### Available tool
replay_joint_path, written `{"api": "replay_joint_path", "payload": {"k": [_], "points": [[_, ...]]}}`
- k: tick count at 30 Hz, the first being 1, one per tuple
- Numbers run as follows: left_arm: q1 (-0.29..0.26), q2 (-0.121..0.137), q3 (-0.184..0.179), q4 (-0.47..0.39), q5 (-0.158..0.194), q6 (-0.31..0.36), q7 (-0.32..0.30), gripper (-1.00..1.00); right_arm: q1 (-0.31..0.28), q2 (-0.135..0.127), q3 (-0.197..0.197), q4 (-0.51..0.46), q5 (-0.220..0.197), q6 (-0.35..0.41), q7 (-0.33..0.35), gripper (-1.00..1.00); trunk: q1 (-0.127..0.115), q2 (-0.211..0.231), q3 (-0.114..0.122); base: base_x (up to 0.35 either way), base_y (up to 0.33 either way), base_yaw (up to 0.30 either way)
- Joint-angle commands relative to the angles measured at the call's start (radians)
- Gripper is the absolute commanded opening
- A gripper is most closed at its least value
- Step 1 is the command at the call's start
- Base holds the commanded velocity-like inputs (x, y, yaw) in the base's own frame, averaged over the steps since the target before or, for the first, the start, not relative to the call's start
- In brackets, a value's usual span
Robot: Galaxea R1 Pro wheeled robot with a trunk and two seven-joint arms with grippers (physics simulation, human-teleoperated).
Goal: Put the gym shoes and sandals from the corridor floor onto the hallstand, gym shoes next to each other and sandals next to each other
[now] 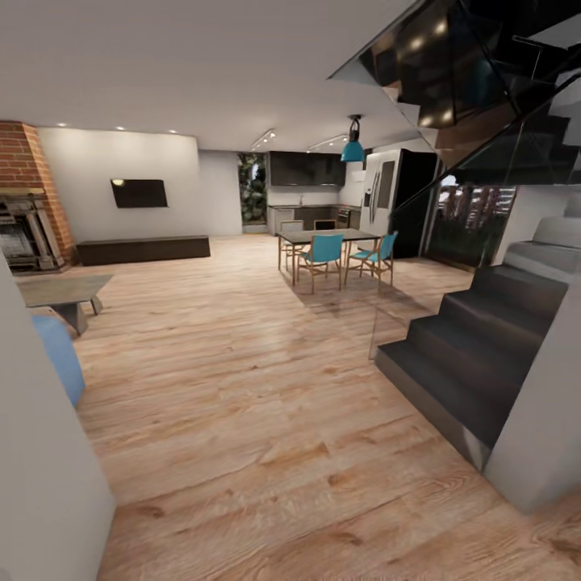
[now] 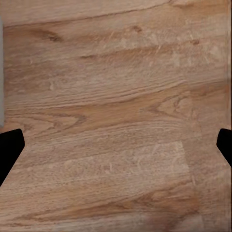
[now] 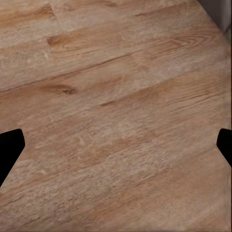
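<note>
Light brown wood-plank corridor floor (image 1: 266, 452) is lying closest to the head camera and stretching away into an open living space. Pale grey wall (image 1: 40, 476) is cutting in at the near left, with a rounded light blue seat (image 1: 60, 355) peeking out behind it. Dark grey staircase (image 1: 476, 347) is rising at the right beside a pale grey side wall (image 1: 541, 411). Farther off, a dark rectangular dining table (image 1: 327, 236) is standing with teal chairs (image 1: 323, 254) drawn up around it, under a teal hanging lamp (image 1: 353, 149). A red brick fireplace (image 1: 28, 202) is showing at the far left, near a low grey coffee table (image 1: 60, 292) and a black wall-mounted screen (image 1: 139, 193).

Both wrist cameras are looking down at bare planks. The left gripper (image 2: 116, 147) is showing its two black fingertips (image 2: 9, 150) spread wide at opposite edges of its view, with nothing between them. The right gripper (image 3: 116, 147) is likewise spread wide, its dark fingertips (image 3: 9, 150) holding nothing over the floor.
</note>
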Motion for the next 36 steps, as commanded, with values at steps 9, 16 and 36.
{"api": "replay_joint_path", "payload": {"k": [9,16,36], "points": [[0.0,0.0,-0.001,0.0,0.007,-0.003,0.001,1.0,-0.001,-0.003,0.0,0.001,-0.004,-0.004,0.0,1.0,0.0,-0.001,-0.001,-0.101,-0.246,-0.3],[0.0,0.0,0.001,0.0,0.009,-0.004,0.001,1.0,-0.001,-0.004,0.0,0.001,-0.004,-0.004,0.0,1.0,0.0,-0.001,-0.001,-0.246,-0.184,-0.3],[0.0,0.002,0.004,0.0,0.011,-0.003,0.001,1.0,-0.001,-0.005,0.001,0.001,-0.004,-0.004,0.0,1.0,0.0,-0.001,-0.001,-0.095,-0.049,-0.3]]}}
